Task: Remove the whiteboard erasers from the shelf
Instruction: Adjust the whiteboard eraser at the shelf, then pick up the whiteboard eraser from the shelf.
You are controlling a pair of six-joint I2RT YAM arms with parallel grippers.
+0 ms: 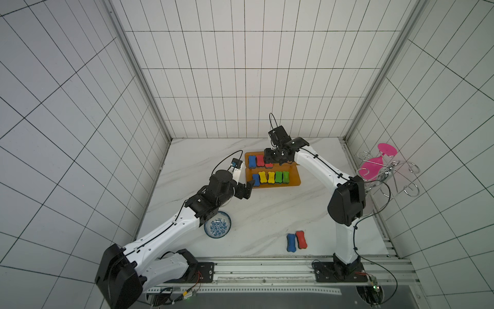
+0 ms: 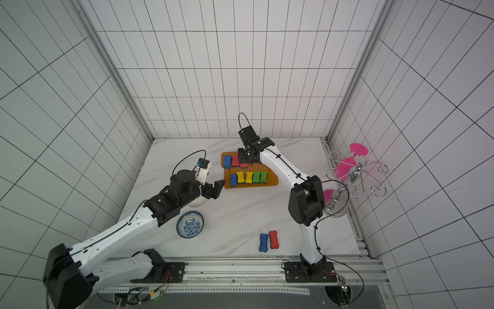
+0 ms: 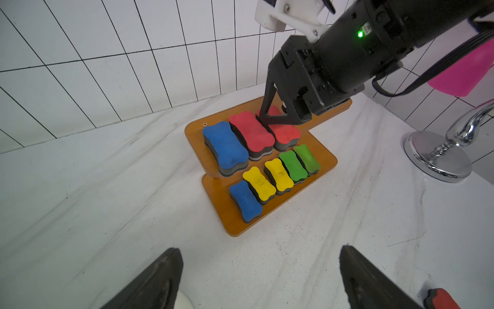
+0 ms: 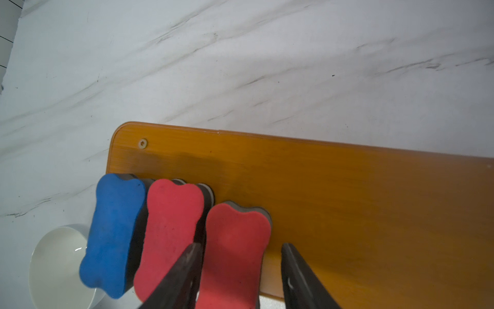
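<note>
The right fingers (image 4: 181,278) stand apart astride the end red bone-shaped foam eraser (image 4: 235,235) on the upper tier of the translucent orange shelf (image 4: 347,200), seemingly not yet pinching, so squeezing and lifting clear should come next, while the left fingers (image 3: 155,281) gape above the white bench (image 3: 107,200).

Eight erasers (image 3: 251,136) line the orange two-tier shelf (image 3: 223,210); two more (image 1: 291,242) lie off it, seemingly flat.

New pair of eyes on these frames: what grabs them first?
The orange shelf toward the back of the table, with bright erasers lined up on both tiers. The right jaws straddle the end red eraser on the upper tier, not yet clamped. Two loose erasers lie on the table near the front.
</note>
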